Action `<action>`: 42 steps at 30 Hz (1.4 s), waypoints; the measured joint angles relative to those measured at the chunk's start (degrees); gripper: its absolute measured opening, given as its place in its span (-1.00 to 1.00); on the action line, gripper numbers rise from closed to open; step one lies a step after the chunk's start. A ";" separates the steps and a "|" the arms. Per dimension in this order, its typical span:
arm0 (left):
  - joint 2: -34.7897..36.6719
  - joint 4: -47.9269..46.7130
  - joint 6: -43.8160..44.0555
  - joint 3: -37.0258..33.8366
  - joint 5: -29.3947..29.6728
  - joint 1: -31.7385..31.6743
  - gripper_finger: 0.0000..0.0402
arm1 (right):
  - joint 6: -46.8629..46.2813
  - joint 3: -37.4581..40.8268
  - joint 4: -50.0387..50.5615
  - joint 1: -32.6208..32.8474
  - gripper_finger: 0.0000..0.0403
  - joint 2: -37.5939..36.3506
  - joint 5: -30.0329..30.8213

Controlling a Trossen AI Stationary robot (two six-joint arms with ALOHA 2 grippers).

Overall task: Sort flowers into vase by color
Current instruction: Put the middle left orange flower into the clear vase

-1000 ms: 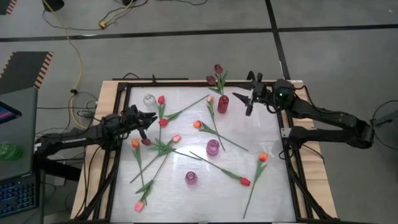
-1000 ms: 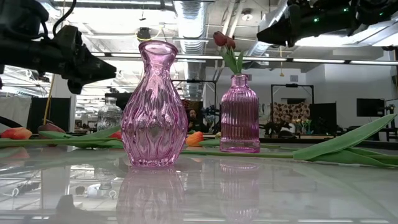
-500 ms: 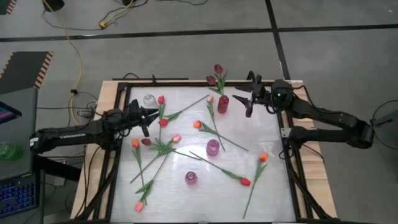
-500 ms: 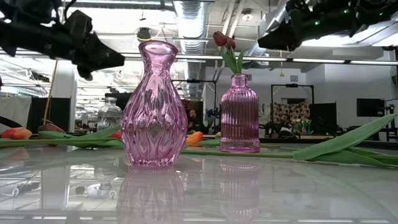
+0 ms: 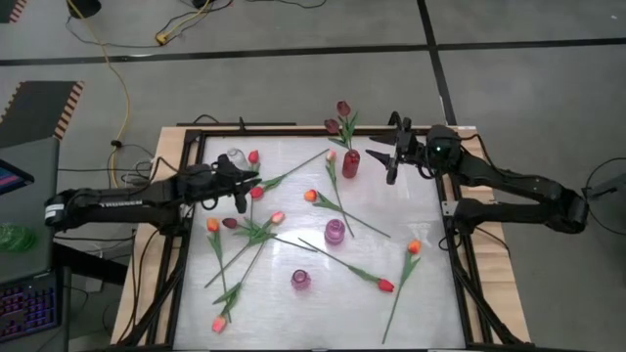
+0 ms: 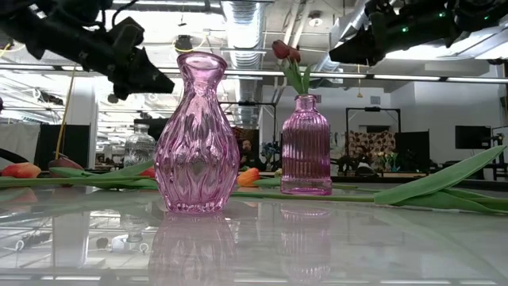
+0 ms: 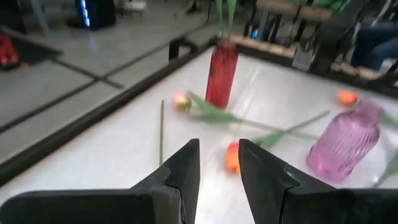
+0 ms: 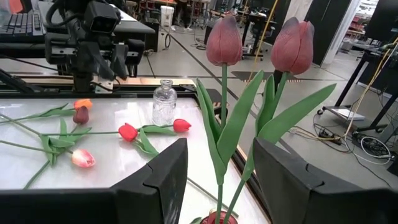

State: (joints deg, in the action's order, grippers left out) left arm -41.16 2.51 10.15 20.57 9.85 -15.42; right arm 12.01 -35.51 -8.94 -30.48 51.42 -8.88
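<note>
A grey concrete floor crossed by dark seams surrounds the white table (image 5: 421,303), which has a black frame on a wooden base. A yellow cable (image 5: 122,93) trails over the floor beyond its far left corner, and a laptop (image 5: 24,298) sits off its left edge.

The flowers (image 5: 337,210) lie scattered flat across the table, most of them in a tangle of crossing stems toward the left side, one orange tulip (image 5: 413,246) near the right edge and a red one (image 5: 385,286) just inside it. Two maroon tulips (image 8: 225,38) already stand upright in the red vase (image 5: 350,162) near the far edge. A clear glass vase (image 5: 235,156) stands at the far left, a ribbed pink vase (image 5: 335,232) near the middle and a curved pink vase (image 5: 301,280) closer to the near edge; stems run close past both pink vases.

The left gripper (image 5: 240,186) hangs above the table near the far left, beside the clear vase and over the red tulip heads (image 5: 255,174) there; its fingers (image 7: 186,171) stand a little apart with nothing between them. The right gripper (image 5: 389,156) hovers just right of the red vase near the far edge, fingers (image 8: 163,177) spread wide and empty, the maroon tulips' stems and leaves directly ahead of them.
</note>
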 joint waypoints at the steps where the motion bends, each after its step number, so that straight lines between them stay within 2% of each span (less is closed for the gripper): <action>1: -0.59 -2.69 0.00 1.11 0.02 0.01 -0.51 | 0.00 0.00 0.01 0.00 0.03 0.00 0.00; 5: -2.55 -14.90 3.09 6.19 -0.34 0.01 -0.51 | 0.00 0.00 0.17 0.00 0.03 0.00 0.00; 8: -3.69 -24.49 7.01 9.59 -3.49 0.00 -0.51 | 0.00 0.00 1.06 0.00 0.03 0.00 0.00; 13: -4.86 -37.92 18.06 13.31 -12.13 0.00 -0.51 | 0.01 0.00 3.36 0.00 0.03 0.02 0.00; 20: -4.98 -54.36 35.80 14.24 -28.67 0.04 -0.51 | 0.00 0.00 5.59 0.00 0.03 0.02 0.00; 25: -4.98 -63.90 46.88 14.24 -30.88 1.45 -0.51 | 0.00 0.00 5.62 0.00 0.03 0.02 0.00; 33: -7.19 -63.05 55.31 14.24 -26.93 5.87 -0.51 | -0.01 0.00 5.58 0.11 0.03 0.02 -0.02; 42: -15.48 -62.80 63.01 14.24 -28.67 11.22 -0.51 | -0.02 0.00 5.54 0.11 0.03 0.02 -0.02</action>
State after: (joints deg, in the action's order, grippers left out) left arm -56.63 -60.29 73.16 34.81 -18.82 -4.20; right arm 11.99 -35.51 -3.40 -30.37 51.44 -8.91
